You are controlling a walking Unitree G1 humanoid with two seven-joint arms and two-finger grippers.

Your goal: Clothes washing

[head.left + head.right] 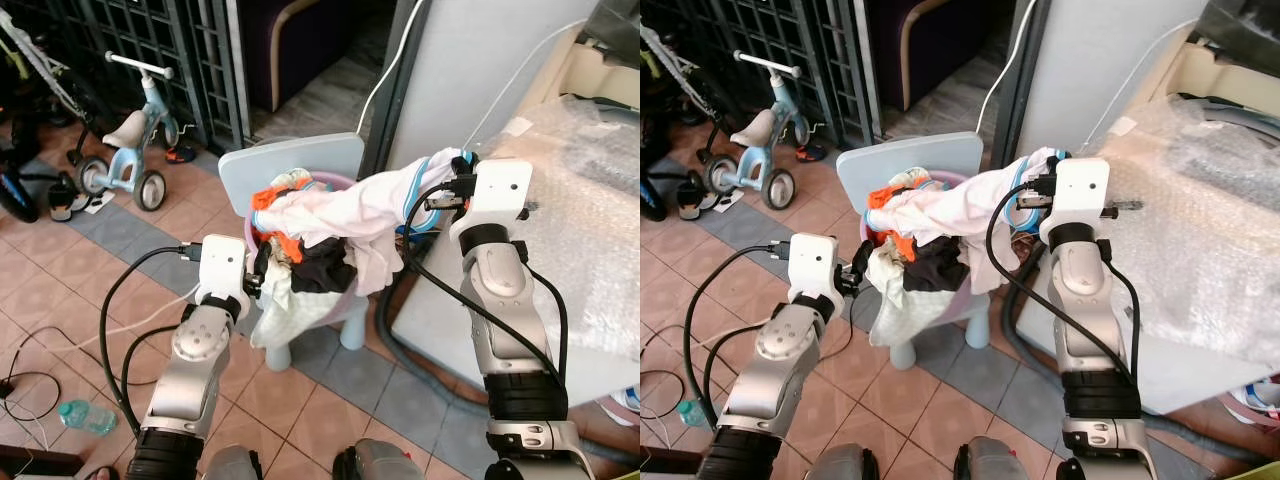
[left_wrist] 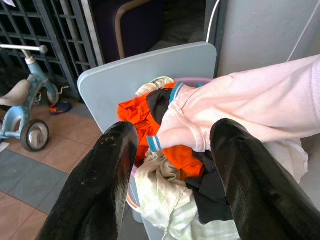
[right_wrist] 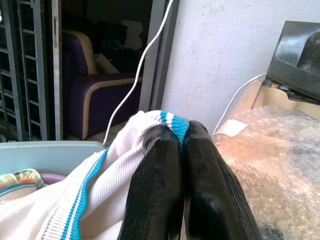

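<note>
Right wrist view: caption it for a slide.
Right tool shut on a white shirt with blue stripes, lifted from the laundry tub toward the bubble-wrapped machine.

My two head eyes look forward and down from above my arms, sharing the laundry basket (image 1: pixel 330 300) on the small blue chair (image 1: pixel 290 165). My left wrist camera peers close along my parted left gripper (image 2: pixel 172 145) at that basket. My right wrist camera looks along my right gripper (image 3: pixel 182 145) toward the grey wall (image 3: pixel 220 55).

Terracotta tile floor (image 1: pixel 60 260), tricycle (image 1: pixel 130 140), purple armchair (image 3: pixel 95 100).
</note>
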